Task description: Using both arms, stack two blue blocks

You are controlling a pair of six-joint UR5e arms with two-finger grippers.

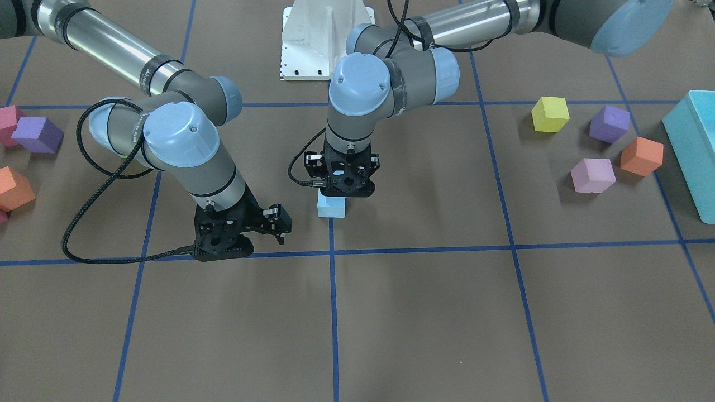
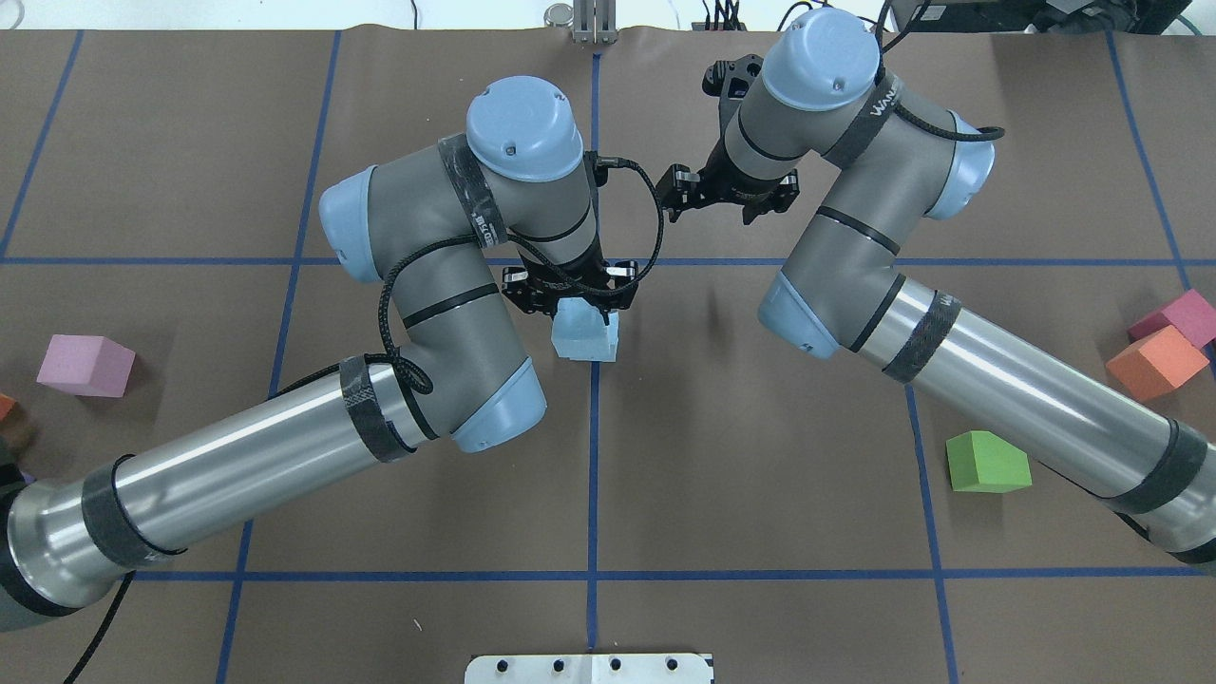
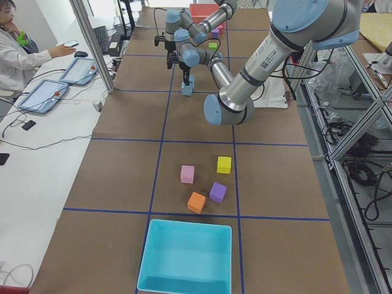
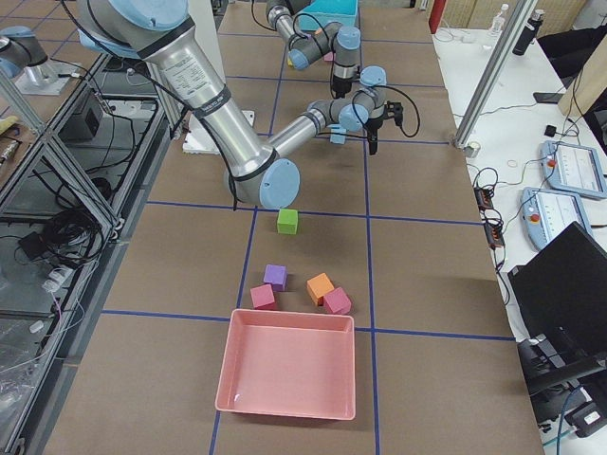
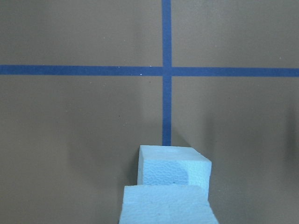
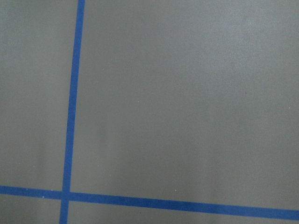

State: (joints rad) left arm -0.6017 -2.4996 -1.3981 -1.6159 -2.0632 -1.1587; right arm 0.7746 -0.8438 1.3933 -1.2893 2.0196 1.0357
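Observation:
One pale blue block (image 1: 331,206) stands on the brown table at the centre, on a blue tape line; it also shows in the overhead view (image 2: 586,337). My left gripper (image 1: 341,181) points straight down right over it. In the left wrist view a second blue block (image 5: 166,205) sits close under the camera, above the lower block (image 5: 175,169) and shifted toward the camera; the gripper looks shut on it. My right gripper (image 1: 273,223) hangs open and empty beside the stack, above bare table, and shows in the overhead view (image 2: 727,198) too.
Yellow (image 1: 550,114), purple (image 1: 609,124), orange (image 1: 641,156) and lilac (image 1: 592,175) cubes lie by the teal box (image 1: 692,151). Pink (image 1: 8,124), purple (image 1: 38,134) and orange (image 1: 14,188) cubes lie at the other end. A green cube (image 2: 988,463) lies under my right arm.

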